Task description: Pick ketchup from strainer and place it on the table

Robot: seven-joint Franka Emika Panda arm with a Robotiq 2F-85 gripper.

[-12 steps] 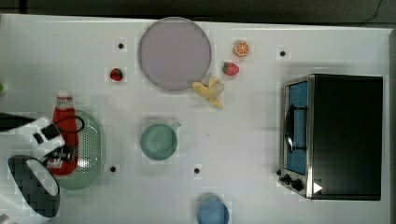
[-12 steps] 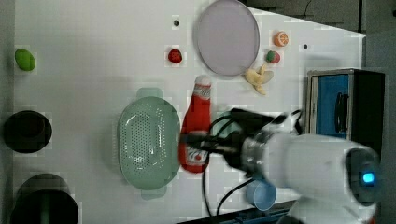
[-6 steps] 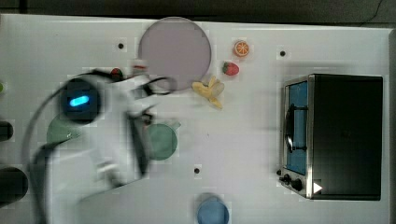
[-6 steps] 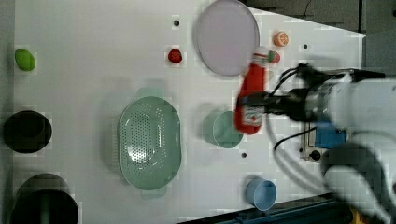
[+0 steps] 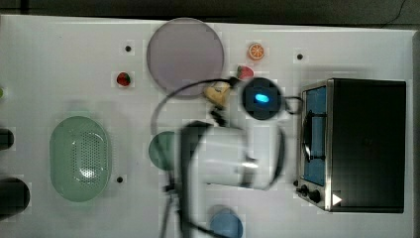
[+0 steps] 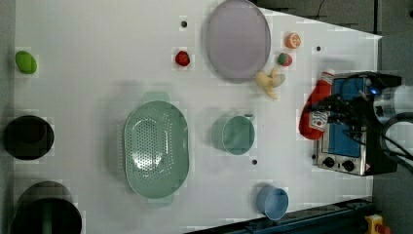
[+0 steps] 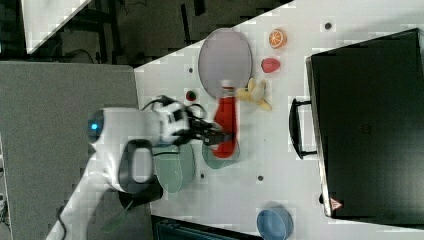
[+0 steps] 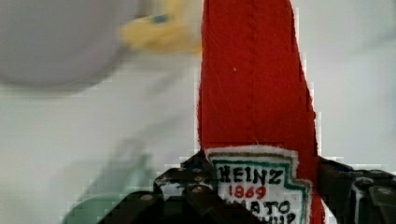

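Note:
The ketchup [image 6: 317, 95], a red bottle with a white cap, hangs tilted above the table [image 6: 97, 58] with my gripper [image 6: 325, 113] shut on its labelled lower body. In the left view it appears beside the oven's front. The right view shows the ketchup [image 7: 226, 117] between the lilac plate and the teal cup, with my gripper [image 7: 220, 136] around its base. In the wrist view black fingers [image 8: 187, 184] flank the ketchup [image 8: 254, 84] at its label. The pale green strainer [image 5: 79, 158] sits empty at the top view's left, far from the bottle. In the top view my arm hides the bottle.
A black toaster oven [image 5: 361, 144] stands at the top view's right. Near the held bottle are a teal cup [image 6: 237, 135], a lilac plate [image 6: 237, 39], a banana [image 6: 269, 80], a blue cup [image 6: 272, 202], a strawberry [image 6: 182, 58] and an orange slice [image 6: 292, 40]. Dark round objects [image 6: 27, 136] line the left view's left edge.
My arm has carried the ketchup from the strainer's edge across the table, rightward in the left view, past the teal cup to a spot near the oven. The grip stayed shut.

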